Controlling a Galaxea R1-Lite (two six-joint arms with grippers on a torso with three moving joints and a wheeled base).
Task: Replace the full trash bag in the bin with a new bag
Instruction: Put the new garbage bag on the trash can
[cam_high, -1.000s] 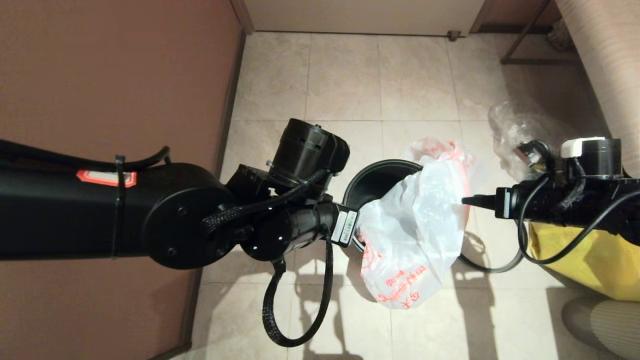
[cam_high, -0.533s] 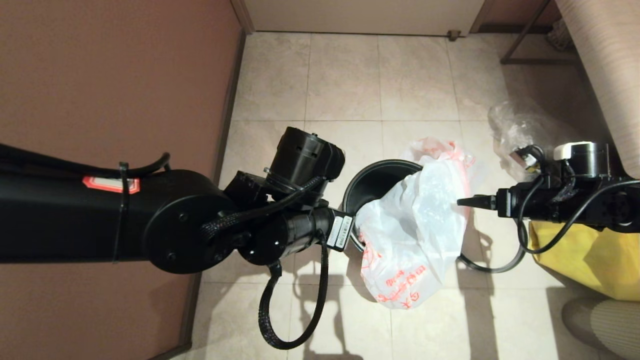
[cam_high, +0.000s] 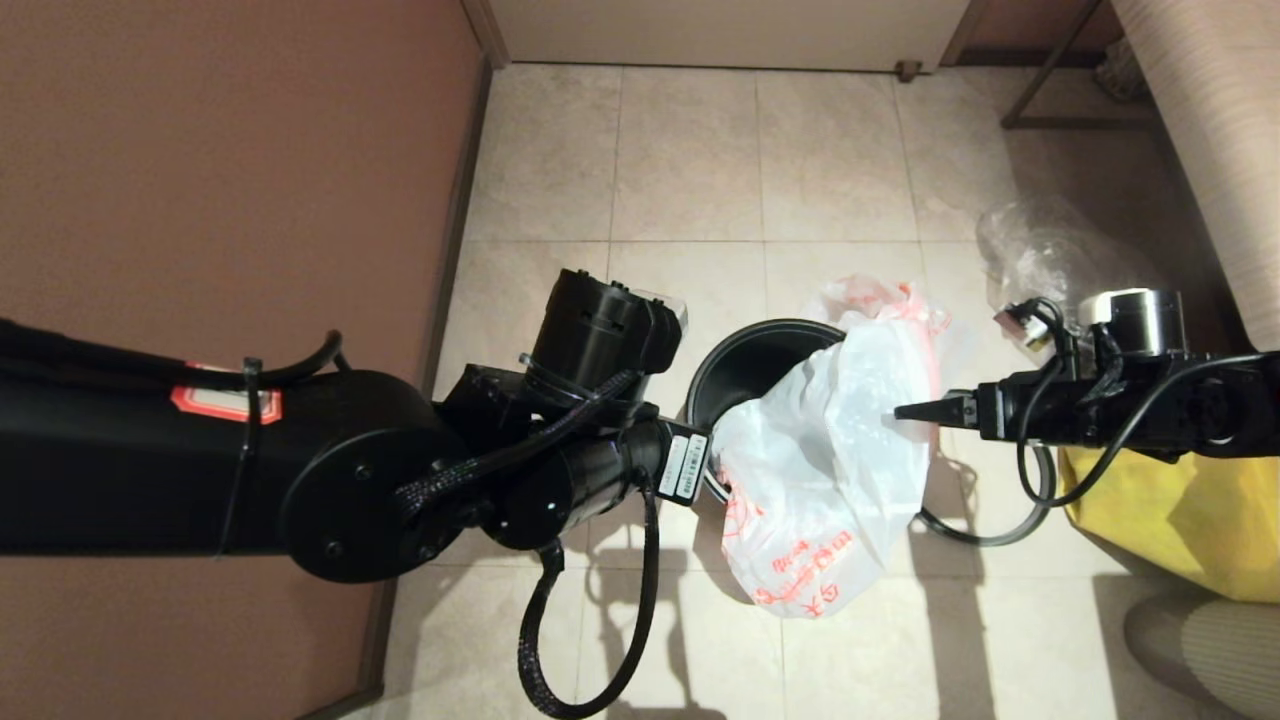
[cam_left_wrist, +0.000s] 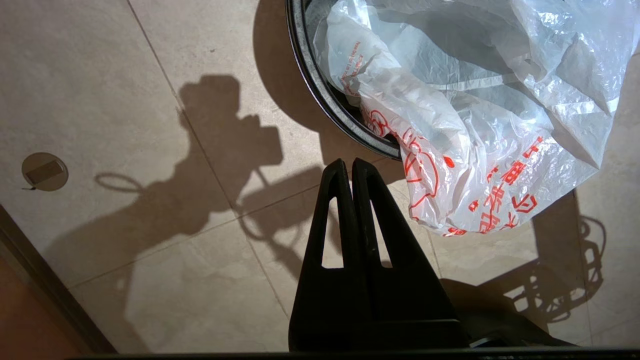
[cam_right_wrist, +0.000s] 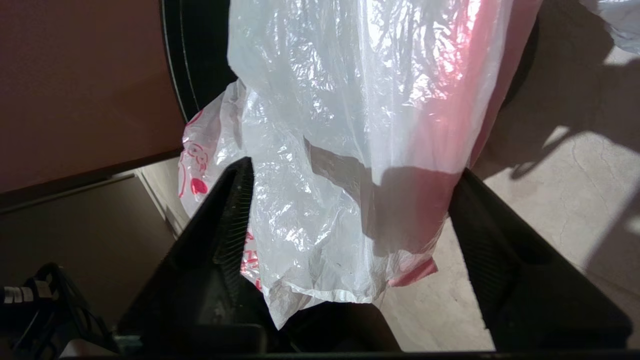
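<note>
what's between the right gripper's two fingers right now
A fold of the new bag hangs between the open right gripper's fingers, seen in the right wrist view.

Warm indoor light, hard arm shadows on floor tiles (cam_high: 690, 160), glare on plastic, sharp focus

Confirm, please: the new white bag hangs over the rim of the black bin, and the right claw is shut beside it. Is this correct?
Not quite. The right claw is open, its fingers standing on either side of the new white bag, as the right wrist view shows. The bag does hang over the rim of the black bin.
</note>
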